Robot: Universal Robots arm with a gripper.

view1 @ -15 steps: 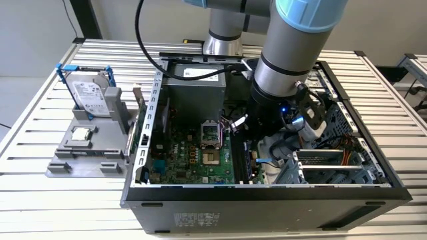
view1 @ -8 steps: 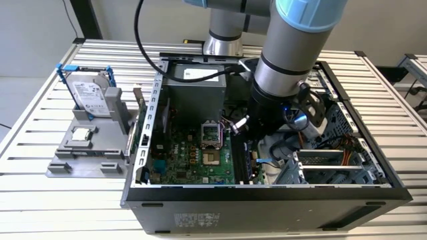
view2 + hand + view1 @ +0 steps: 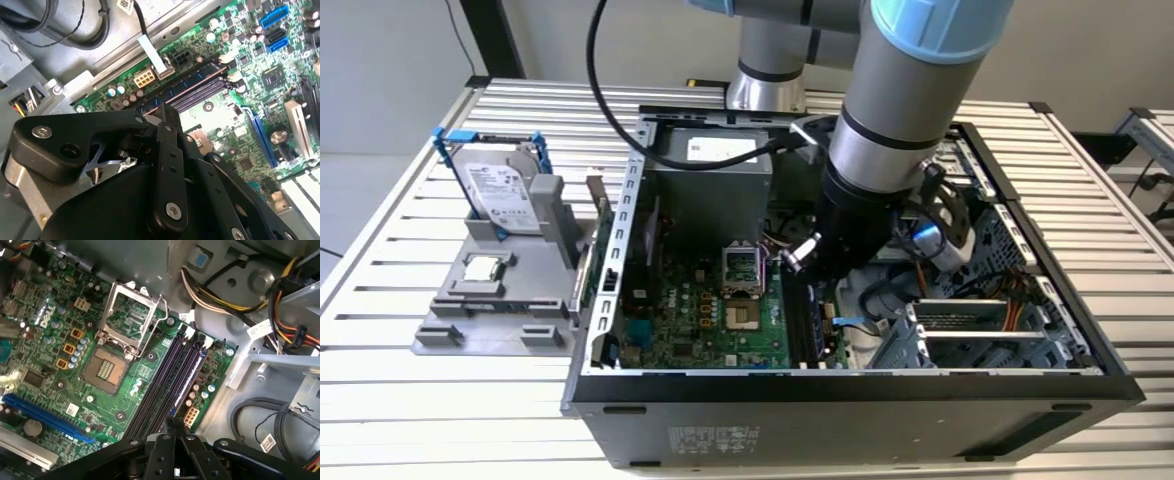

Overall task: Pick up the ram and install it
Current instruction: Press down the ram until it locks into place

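Black metal gripper (image 3: 172,427), fingers pinched together, is hovering over the dark slotted memory sockets (image 3: 167,385). Whether the thin dark ram stick (image 3: 187,90) is gripped is unclear; misalignment risks jamming it.

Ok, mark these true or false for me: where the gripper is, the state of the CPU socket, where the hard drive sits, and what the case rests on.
1. The gripper is inside the open computer case, over the memory slots. True.
2. The metal cover of the CPU socket is closed flat. False: it is swung up and the socket is exposed.
3. The hard drive lies inside the case. False: it stands in its blue frame on the grey fixture outside the case, on the exterior view's left.
4. The case rests on a slatted metal table. True.
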